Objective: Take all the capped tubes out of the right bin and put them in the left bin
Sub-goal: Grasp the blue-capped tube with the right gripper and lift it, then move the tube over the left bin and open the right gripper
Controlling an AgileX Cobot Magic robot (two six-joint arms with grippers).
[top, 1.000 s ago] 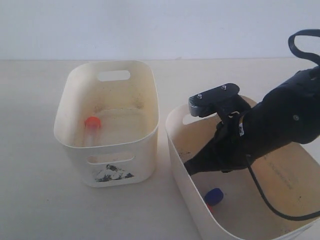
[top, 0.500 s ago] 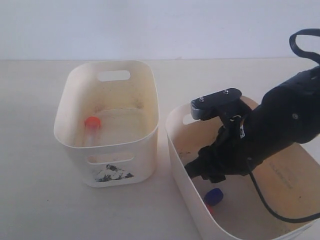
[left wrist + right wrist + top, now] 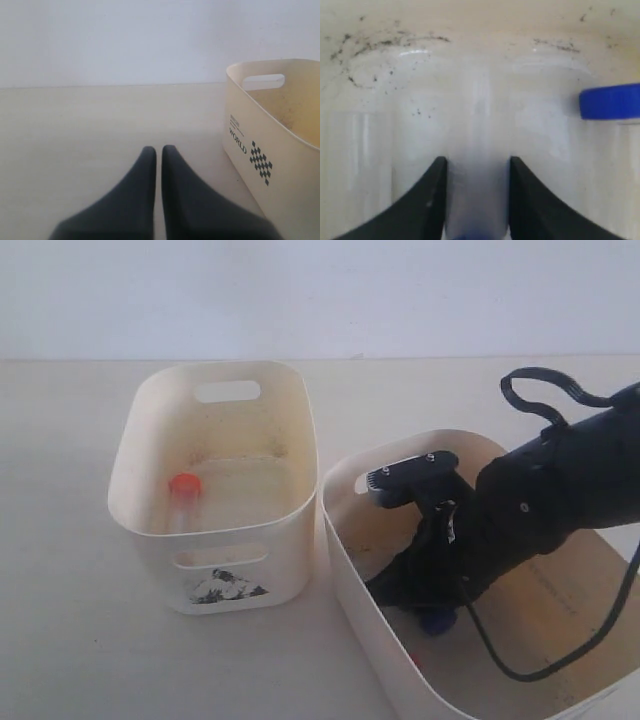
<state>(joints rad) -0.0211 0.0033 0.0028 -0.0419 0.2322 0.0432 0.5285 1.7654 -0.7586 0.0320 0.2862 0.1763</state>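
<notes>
The left bin (image 3: 215, 368) carries a torn black-and-white sticker and holds one orange-capped tube (image 3: 184, 485). My right gripper (image 3: 422, 612) reaches deep into the right bin (image 3: 350, 560). In the right wrist view the right gripper (image 3: 477, 162) is closing on a clear tube (image 3: 477, 220), whose blue cap just shows at the frame's edge. A second blue-capped tube (image 3: 610, 101) lies beside it on the bin floor. A blue cap (image 3: 436, 621) peeks from under the arm. My left gripper (image 3: 158, 149) is shut and empty, well above the table.
The left wrist view shows a cream bin (image 3: 270, 150) with a slot handle, the word "WORLD" and a checkered diamond print, off to one side of the left gripper. A black cable (image 3: 530, 390) loops above the right arm. Bare table surrounds both bins.
The right arm has dropped deeper into the right bin and shifted slightly left, now covering most of the blue cap. The left bin and its orange-capped tube have not moved.
</notes>
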